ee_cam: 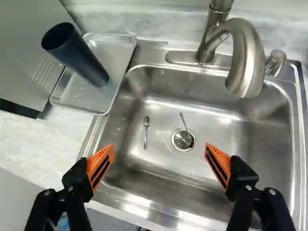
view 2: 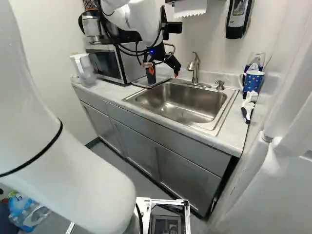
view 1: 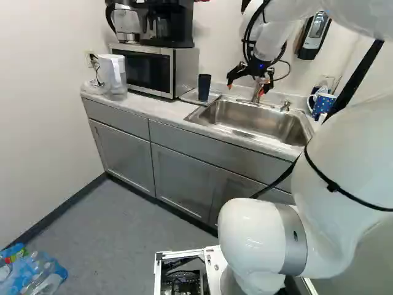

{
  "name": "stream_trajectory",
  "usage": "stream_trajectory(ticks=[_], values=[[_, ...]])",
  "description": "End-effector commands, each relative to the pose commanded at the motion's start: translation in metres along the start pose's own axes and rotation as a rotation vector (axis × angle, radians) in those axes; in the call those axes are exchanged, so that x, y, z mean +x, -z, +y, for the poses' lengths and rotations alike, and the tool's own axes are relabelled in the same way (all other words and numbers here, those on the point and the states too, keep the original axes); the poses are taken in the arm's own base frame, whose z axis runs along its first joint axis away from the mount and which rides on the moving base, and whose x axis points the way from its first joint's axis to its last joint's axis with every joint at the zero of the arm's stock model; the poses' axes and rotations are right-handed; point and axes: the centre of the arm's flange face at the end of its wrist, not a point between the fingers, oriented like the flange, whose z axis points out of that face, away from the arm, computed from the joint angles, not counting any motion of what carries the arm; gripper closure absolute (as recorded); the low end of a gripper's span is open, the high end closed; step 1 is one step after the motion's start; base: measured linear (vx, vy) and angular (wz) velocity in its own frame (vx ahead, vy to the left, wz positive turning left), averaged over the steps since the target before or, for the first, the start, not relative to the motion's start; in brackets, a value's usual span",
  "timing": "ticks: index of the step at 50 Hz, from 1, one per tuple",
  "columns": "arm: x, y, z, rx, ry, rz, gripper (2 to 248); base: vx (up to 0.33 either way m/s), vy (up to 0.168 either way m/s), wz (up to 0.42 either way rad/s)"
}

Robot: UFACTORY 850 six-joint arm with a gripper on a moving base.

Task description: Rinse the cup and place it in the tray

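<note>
In the left base view my gripper (view 1: 249, 82) hangs over the back of the sink, close to the faucet. The wrist view has the gripper (ee_cam: 160, 161) open above the sink basin, nothing between its orange-padded fingers. A dark blue cup (ee_cam: 79, 57) stands upright in the clear tray (ee_cam: 107, 103), left of the sink on the counter; in the left base view the cup (view 1: 204, 86) is near the microwave. The cup and the gripper are apart. The sink (ee_cam: 202, 115) holds two small spoons, one beside the drain and one reaching over it. The faucet (ee_cam: 247, 62) rises behind the basin.
A microwave (view 1: 150, 69) with coffee makers on top stands beside the tray, and a water pitcher (view 1: 113, 74) is farther along the counter. Right of the sink are a blue patterned mug (view 2: 252, 82), a glass behind it and a brush (view 2: 247, 106). A soap dispenser (view 2: 239, 18) hangs on the wall.
</note>
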Motion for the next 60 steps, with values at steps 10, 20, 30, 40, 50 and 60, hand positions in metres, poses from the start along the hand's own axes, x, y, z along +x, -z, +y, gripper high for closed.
stream_trajectory(ticks=[10, 20, 30, 40, 50, 60], values=[[-0.005, 0.003, 0.008, -0.009, -0.014, -0.013, 3, 0.0, 0.0, 0.0], [-0.008, 0.006, 0.015, -0.019, -0.027, -0.011, 3, 0.0, 0.0, 0.0], [-0.01, 0.008, 0.022, -0.027, -0.039, -0.008, 3, 0.0, 0.0, 0.0], [-0.01, 0.008, 0.022, -0.027, -0.039, -0.008, 3, 0.0, 0.0, 0.0], [-0.01, 0.008, 0.022, -0.027, -0.039, -0.008, 3, 0.0, 0.0, 0.0], [-0.01, 0.008, 0.022, -0.027, -0.039, -0.008, 3, 0.0, 0.0, 0.0]])
